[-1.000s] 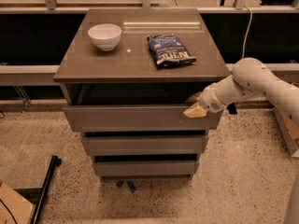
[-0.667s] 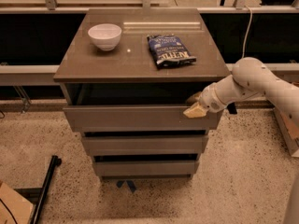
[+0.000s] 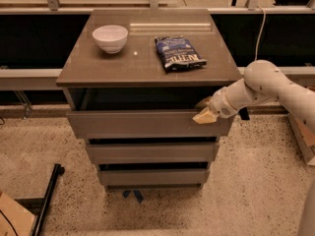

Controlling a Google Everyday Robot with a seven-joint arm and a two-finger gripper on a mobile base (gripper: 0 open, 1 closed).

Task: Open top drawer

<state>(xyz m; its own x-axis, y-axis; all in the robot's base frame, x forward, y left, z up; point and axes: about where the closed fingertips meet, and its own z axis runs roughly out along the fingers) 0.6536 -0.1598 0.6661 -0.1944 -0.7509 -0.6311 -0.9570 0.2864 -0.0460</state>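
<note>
The top drawer (image 3: pixel 142 124), a wide, flat, handleless grey-brown front, is sitting just under the cabinet's brown tabletop (image 3: pixel 88 68). It is standing proud of the two narrower grey-brown fronts (image 3: pixel 151 153) below, with a dark gap showing above its top edge, so it looks partly out. Its long axis is running left to right, and the robot's tan-tipped gripper (image 3: pixel 204 113) is sitting at the right end of that top edge, touching it. Whether it's clamping or loose, I cannot tell. The pull needs to go straight out toward the camera. A white bowl (image 3: pixel 110 37) and a dark blue snack bag (image 3: pixel 179 53) are resting on top.
</note>
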